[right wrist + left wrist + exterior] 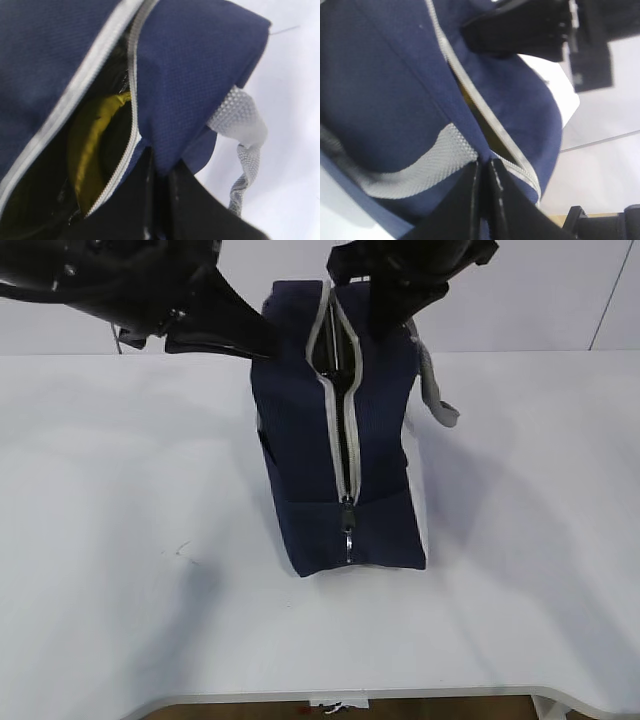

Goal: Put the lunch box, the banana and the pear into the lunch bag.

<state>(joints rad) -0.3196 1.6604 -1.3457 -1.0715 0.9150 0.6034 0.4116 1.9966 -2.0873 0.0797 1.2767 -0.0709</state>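
**Both claws pinch the lunch bag's rim, fruit already inside**

My left claw (pixel 482 172) is closed on the lunch bag (pixel 300 440) at the left edge of its mouth, jaws tight together over navy cloth just beside the grey handle (pixel 415 170). My right claw (pixel 160 175) is closed too, nipping the fabric at the bag's right rim, next to the other handle loop. The bag stands upright on the white worktop (pixel 120 540), its zipper (pixel 347 440) parted along its whole length and its pull (pixel 348 515) hanging low on the near face.

Inside the bag, through the slit, the right wrist view shows a curved yellow shape that I take for the banana (pixel 92 135). The pear and the lunch box I cannot make out from any view (the interior is dark), and none of them lies on the worktop around the bag, so my judgement is that the packing is done or nearly so.

The risks lie in the grip. Pulling the two rims apart unevenly could tip the bag toward one side. Lifting by thin cloth alone could let it slip free. If a jaw has caught the zipper tape, any tug would strain the teeth.
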